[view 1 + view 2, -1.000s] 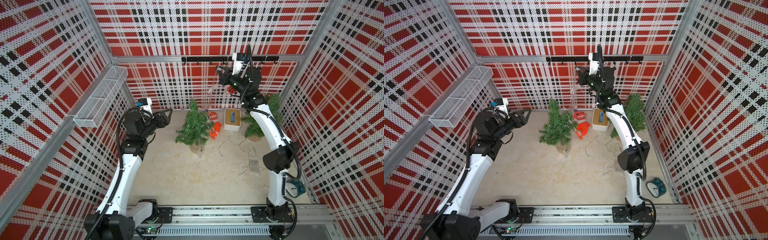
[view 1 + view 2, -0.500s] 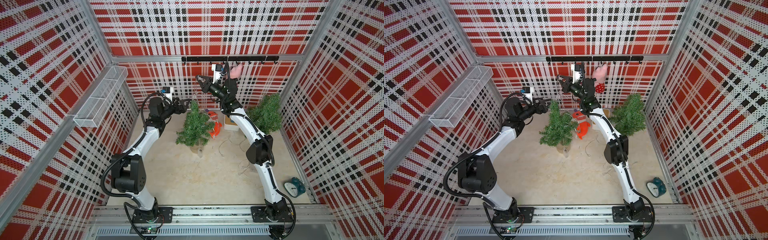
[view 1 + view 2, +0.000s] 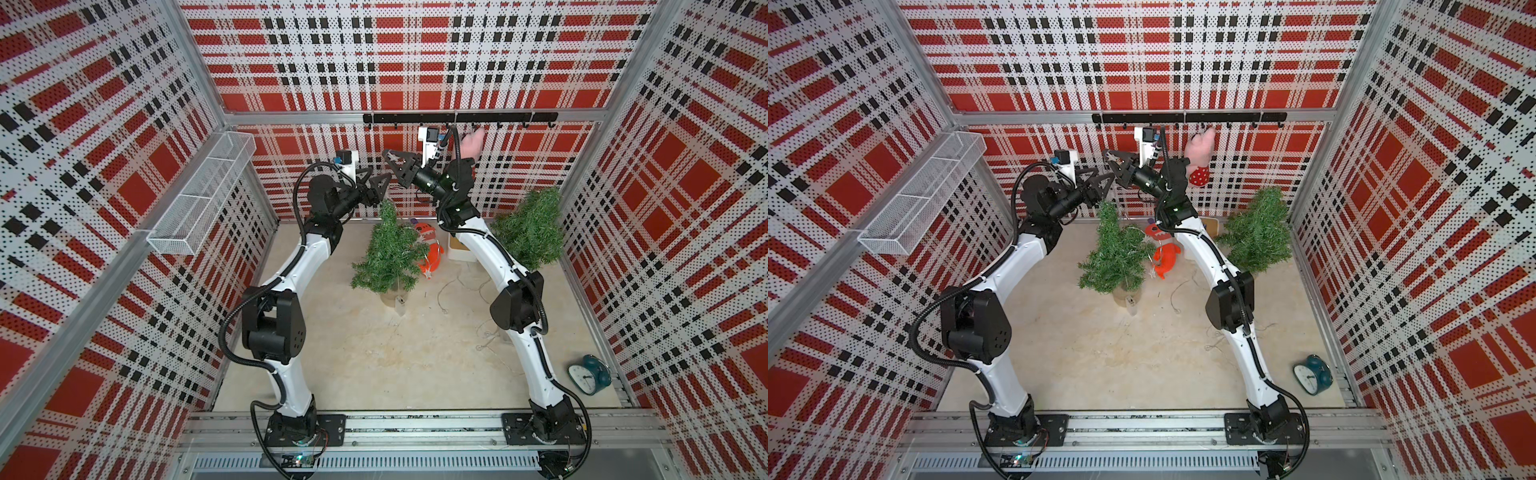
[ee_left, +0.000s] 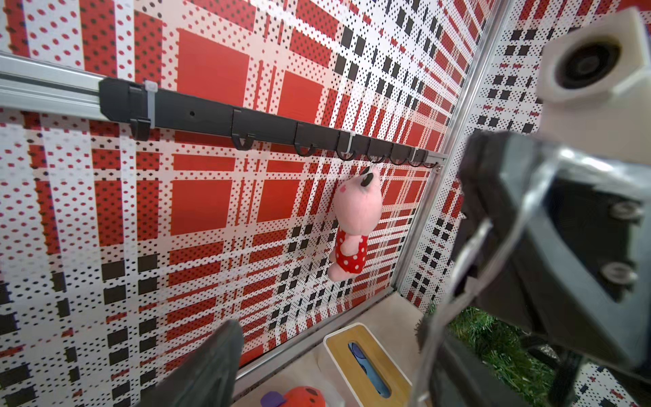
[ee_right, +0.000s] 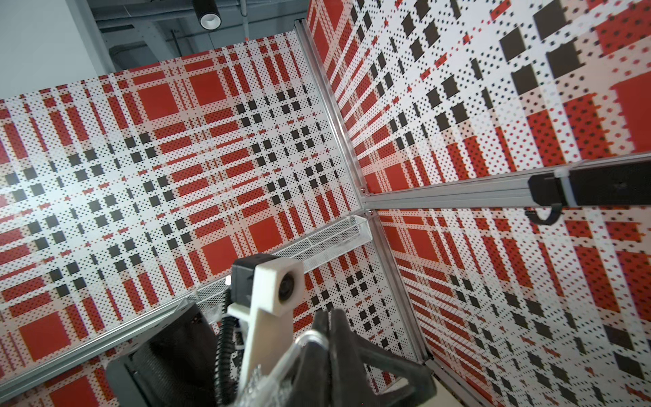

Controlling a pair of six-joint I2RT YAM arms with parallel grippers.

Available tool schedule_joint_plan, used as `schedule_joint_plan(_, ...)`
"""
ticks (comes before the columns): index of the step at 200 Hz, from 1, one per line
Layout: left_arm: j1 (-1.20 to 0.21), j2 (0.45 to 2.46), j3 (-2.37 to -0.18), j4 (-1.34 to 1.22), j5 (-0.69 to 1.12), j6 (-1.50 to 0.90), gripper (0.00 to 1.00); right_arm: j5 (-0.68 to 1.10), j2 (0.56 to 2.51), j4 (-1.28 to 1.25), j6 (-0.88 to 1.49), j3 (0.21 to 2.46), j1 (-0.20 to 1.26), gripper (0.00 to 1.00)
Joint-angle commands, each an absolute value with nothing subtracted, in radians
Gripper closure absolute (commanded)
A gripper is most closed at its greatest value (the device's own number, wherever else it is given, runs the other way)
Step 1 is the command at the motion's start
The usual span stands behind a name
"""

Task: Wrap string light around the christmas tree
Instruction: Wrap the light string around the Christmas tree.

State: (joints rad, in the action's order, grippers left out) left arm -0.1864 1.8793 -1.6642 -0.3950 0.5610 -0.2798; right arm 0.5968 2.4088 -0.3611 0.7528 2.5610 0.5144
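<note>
– Both arms have swung in since a second ago. The left one was back by the side wall and the right one farther right. Now my left gripper (image 3: 376,178) and right gripper (image 3: 387,154) nearly meet, high above the tree (image 3: 388,253).
– What lies nearest you?
– By the right wall, a clock (image 3: 588,374) on the floor. Past it, loose string (image 3: 469,286) trails over the floor beside my right arm.
– And the tree?
– It is mid-floor, upright in its pot (image 3: 390,297), with a small clear case (image 3: 400,304) against the pot. Just behind lies an orange toy (image 3: 430,253). Then comes the box (image 4: 338,349) at the back wall, with a blue thing (image 4: 366,366) in its slot. A second tree (image 3: 528,228) stands in the right corner.
– Your grippers?
– The right one is clenched on the string, and a strand hangs down from it. In the left wrist view that strand drops just beside one left finger (image 4: 454,373). The left one stands released, jaws apart, holding nothing. Whether the strand touches it I cannot tell.
– Farthest back?
– A wire basket (image 3: 199,199) is on the left wall. On the back wall, a pink plush (image 3: 1200,156) hangs from a hook on the rail (image 3: 457,117).
</note>
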Motion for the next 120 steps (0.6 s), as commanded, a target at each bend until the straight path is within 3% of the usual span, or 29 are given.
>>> schedule_joint_plan(1, -0.193, 1.911, -1.687, -0.384, 0.584, -0.277, 0.40, 0.644, 2.407, -0.418, 0.790, 2.575, 0.528, 1.00)
schedule_joint_plan(14, -0.173, 1.902, -1.682, -0.393, 0.575, -0.307, 0.60, 0.649, 2.398, -0.424, 0.791, 2.557, 0.528, 1.00)
schedule_joint_plan(41, -0.126, 1.835, -1.643, -0.430, 0.530, -0.328, 0.73, 0.667, 2.368, -0.406, 0.755, 2.516, 0.527, 1.00)
schedule_joint_plan(64, -0.096, 1.768, -1.615, -0.420, 0.507, -0.304, 0.81, 0.692, 2.332, -0.424, 0.752, 2.451, 0.514, 0.80)
schedule_joint_plan(90, -0.084, 1.692, -1.601, -0.267, 0.416, -0.244, 0.81, 0.729, 2.252, -0.513, 0.801, 2.290, 0.483, 0.47)
schedule_joint_plan(120, -0.109, 1.654, -1.635, -0.024, 0.276, -0.183, 0.79, 0.754, 2.120, -0.578, 0.801, 2.084, 0.449, 0.28)
